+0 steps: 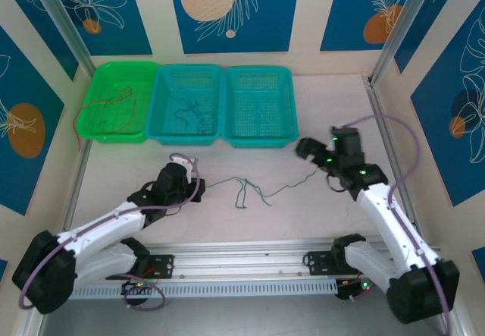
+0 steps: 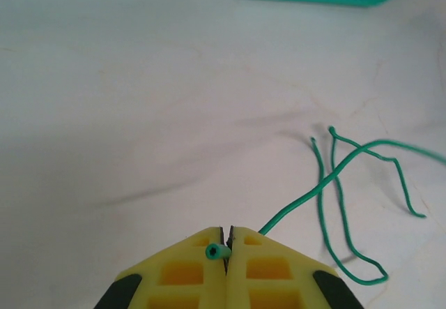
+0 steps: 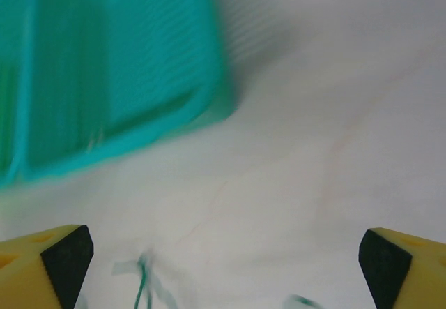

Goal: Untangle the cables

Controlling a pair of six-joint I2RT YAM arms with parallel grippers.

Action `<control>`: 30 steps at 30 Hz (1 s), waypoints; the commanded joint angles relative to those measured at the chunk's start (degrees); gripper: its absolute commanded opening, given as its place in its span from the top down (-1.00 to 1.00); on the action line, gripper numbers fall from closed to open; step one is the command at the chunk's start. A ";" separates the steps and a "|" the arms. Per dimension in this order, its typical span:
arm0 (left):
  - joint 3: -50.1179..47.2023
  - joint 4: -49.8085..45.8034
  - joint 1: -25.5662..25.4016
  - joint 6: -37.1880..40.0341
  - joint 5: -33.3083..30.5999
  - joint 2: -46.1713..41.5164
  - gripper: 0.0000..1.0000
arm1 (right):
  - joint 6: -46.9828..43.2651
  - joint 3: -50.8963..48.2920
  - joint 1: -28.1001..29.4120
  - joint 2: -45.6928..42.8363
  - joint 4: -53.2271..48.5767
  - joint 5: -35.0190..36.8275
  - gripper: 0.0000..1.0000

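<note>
Top view: the left gripper [image 1: 200,186], low on a bent, outstretched arm, pinches one end of the thin green bendy cable [image 1: 244,190], which trails away from its tips into a knot of crossed loops. The right gripper [image 1: 308,149] hangs raised beyond the cable's far end, so a lone pull would likely drag the knot whole

Left wrist view: the yellow fingers [image 2: 191,270] are clamped together on the very tip; so shallow a bite could slip

Right wrist view: the fingers [image 3: 66,253] are wide apart and empty, the cable below, nearer the left finger, the teal plastic mesh basket [image 3: 125,79] ahead; blur may spoil aim
</note>
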 commanded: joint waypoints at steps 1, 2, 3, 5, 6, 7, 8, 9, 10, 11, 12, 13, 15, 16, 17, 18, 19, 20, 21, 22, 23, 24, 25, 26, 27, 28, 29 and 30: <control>-0.60 -6.03 1.31 -0.64 -4.27 -5.85 1.00 | 4.29 -2.43 -8.36 -2.48 -3.10 -10.14 -0.99; -1.14 -4.82 1.59 -0.95 -2.42 -7.47 1.00 | 3.82 -2.53 -9.47 -2.71 -3.01 -11.68 -0.98; -1.82 -2.79 1.67 -1.14 -0.13 -9.40 1.00 | 3.32 -2.58 -9.71 -2.98 -2.84 -13.10 -0.97; -2.60 1.93 1.72 -0.96 4.57 -12.24 1.00 | 3.34 -2.95 -9.59 -3.65 -1.70 -15.76 -0.96; -2.50 4.14 1.73 -0.80 6.55 -13.35 1.00 | 3.91 -3.20 -9.63 -3.94 -1.22 -16.66 -0.96; -1.80 5.91 1.66 -0.73 7.92 -14.17 1.00 | 4.49 -3.22 -9.67 -4.37 -0.91 -17.01 -0.95; -0.82 7.07 1.70 -0.62 8.69 -14.59 1.00 | 4.86 -3.15 -9.67 -4.66 -0.83 -16.98 -0.95; 1.02 7.56 1.72 -0.46 8.85 -14.75 1.00 | 5.24 -2.88 -9.67 -4.98 -1.08 -16.78 -0.95; 3.18 8.10 1.67 0.01 8.72 -14.62 1.00 | 5.48 -2.36 -9.75 -5.33 -1.48 -16.38 -0.95; 5.08 8.56 1.65 0.54 8.09 -14.21 1.00 | 5.77 -1.89 -9.77 -5.79 -1.88 -16.02 -0.95; 7.78 8.54 1.67 1.48 6.94 -13.33 1.00 | 5.88 -1.20 -9.84 -6.37 -2.28 -15.64 -0.95; 10.77 8.35 1.73 2.64 5.25 -11.95 1.00 | 6.12 -0.53 -9.93 -7.08 -2.86 -15.09 -0.95; 16.49 6.98 1.71 4.62 0.55 -8.42 1.00 | 6.77 0.66 -10.04 -8.90 -4.12 -13.49 -0.95; 19.28 7.04 1.72 6.15 -1.68 -6.11 1.00 | 7.15 1.33 -10.18 -9.99 -4.91 -12.44 -0.95; 21.49 7.21 1.71 7.01 -3.98 -4.19 1.00 | 7.73 1.85 -10.27 -11.07 -5.67 -11.29 -0.95; 24.26 7.37 1.72 8.16 -6.52 -1.75 1.00 | 8.51 2.56 -10.50 -12.39 -6.78 -9.55 -0.96; 26.75 8.01 1.67 9.41 -9.02 0.81 1.00 | 9.30 3.29 -10.61 -13.77 -8.04 -7.27 -0.97; 28.49 8.97 1.67 10.63 -11.12 3.04 1.00 | 10.26 3.94 -10.72 -14.91 -9.30 -5.12 -0.97; 30.59 10.43 1.72 12.40 -12.78 5.58 1.00 | 11.23 4.57 -10.87 -16.47 -10.49 -2.99 -0.98; 32.75 11.77 1.87 14.41 -14.24 8.39 1.00 | 11.78 4.88 -11.00 -17.88 -11.02 -1.77 -0.98; 34.67 12.49 2.04 15.75 -15.58 10.76 1.00 | 11.93 5.16 -11.16 -19.00 -11.29 -1.18 -0.98; 37.30 13.14 2.36 17.15 -16.47 13.86 1.00 | 12.00 5.31 -11.25 -20.34 -11.35 -0.89 -0.98; 40.11 13.57 2.74 18.33 -16.96 17.07 1.00 | 11.93 5.24 -11.25 -21.53 -11.22 -0.93 -0.98; 42.50 13.76 3.12 19.13 -16.87 19.85 1.00 | 11.94 5.15 -11.25 -22.41 -11.01 -1.23 -0.98; 45.64 13.75 3.82 20.13 -15.40 23.02 1.00 | 11.79 5.05 -11.25 -23.08 -10.79 -1.66 -0.98; 49.32 12.51 4.49 20.62 -13.94 26.53 1.00 | 11.47 4.98 -11.25 -23.60 -10.65 -2.12 -0.98; 52.62 10.75 4.94 20.88 -13.48 29.49 1.00 | 11.38 5.12 -11.23 -23.81 -10.66 -2.53 -0.97; 56.47 8.65 5.40 21.64 -13.19 32.68 1.00 | 11.09 5.32 -11.25 -23.95 -11.09 -3.08 -0.97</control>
